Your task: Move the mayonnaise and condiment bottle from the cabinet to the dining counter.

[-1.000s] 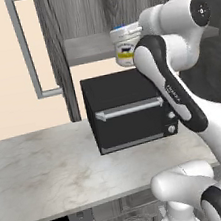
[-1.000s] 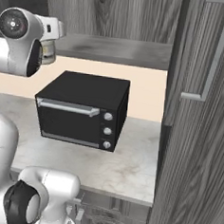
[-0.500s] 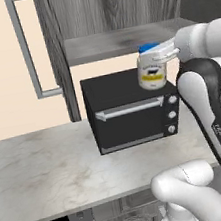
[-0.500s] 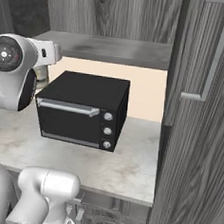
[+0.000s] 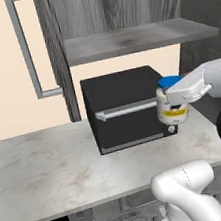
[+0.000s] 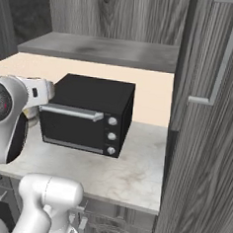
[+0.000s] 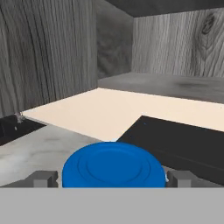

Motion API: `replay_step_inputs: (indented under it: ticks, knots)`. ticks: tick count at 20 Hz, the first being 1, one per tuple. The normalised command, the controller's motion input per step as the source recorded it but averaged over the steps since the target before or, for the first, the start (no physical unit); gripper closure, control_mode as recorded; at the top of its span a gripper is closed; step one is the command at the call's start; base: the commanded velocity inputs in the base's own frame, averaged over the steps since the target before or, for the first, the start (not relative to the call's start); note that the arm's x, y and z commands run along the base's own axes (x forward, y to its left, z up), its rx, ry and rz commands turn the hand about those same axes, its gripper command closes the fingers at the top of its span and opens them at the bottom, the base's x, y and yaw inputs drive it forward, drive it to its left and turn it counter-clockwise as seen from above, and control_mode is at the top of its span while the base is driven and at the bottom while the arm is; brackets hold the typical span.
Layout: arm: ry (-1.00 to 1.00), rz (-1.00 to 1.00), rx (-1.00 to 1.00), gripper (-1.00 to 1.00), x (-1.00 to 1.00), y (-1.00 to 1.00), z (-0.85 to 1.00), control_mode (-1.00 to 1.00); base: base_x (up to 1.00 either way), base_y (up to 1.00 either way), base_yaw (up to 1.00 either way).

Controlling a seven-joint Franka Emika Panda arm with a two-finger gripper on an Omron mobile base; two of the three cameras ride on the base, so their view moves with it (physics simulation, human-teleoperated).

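The mayonnaise (image 5: pixel 172 108), a short whitish jar with a blue lid and a yellow-blue label, hangs in the air in front of the black oven's right end. My gripper (image 5: pixel 177 95) is shut on it from the right, near the lid. In the hand view the blue lid (image 7: pixel 113 168) sits between the two fingertips (image 7: pixel 42 178). The cabinet's grey shelf (image 5: pixel 132 41) stands bare above and behind the jar, and its door (image 5: pixel 55 50) is swung open to the left. The condiment bottle and the dining counter are out of view.
A black oven (image 5: pixel 125 107) stands on the marble worktop (image 5: pixel 46 168) right under the cabinet shelf. The cabinet's other open door (image 6: pixel 209 96), with a long bar handle, hangs at the right. Lower drawer fronts run along the worktop's front edge.
The jar has come out from the cabinet shelf, down and to the right in the left base view, held in my gripper. It now hangs in front of the oven.
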Motion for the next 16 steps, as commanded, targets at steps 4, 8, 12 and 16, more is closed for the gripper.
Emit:
replay_step_inputs:
  ticks: [4, 8, 12, 16]
  knots:
    - [0.06, 0.05, 0.00, 1.00, -0.65, -0.02, -0.35, -1.00, 0.00, 0.00, 0.00]
    - [0.03, 0.02, 0.00, 1.00, -0.31, 0.03, -0.17, -1.00, 0.00, 0.00, 0.00]
    - [0.00, 0.00, 0.00, 1.00, -0.04, 0.01, -0.02, -1.00, 0.00, 0.00, 0.00]
    - [0.01, 0.00, 0.00, 1.00, -0.18, 0.11, -0.05, -1.00, 0.00, 0.00, 0.00]
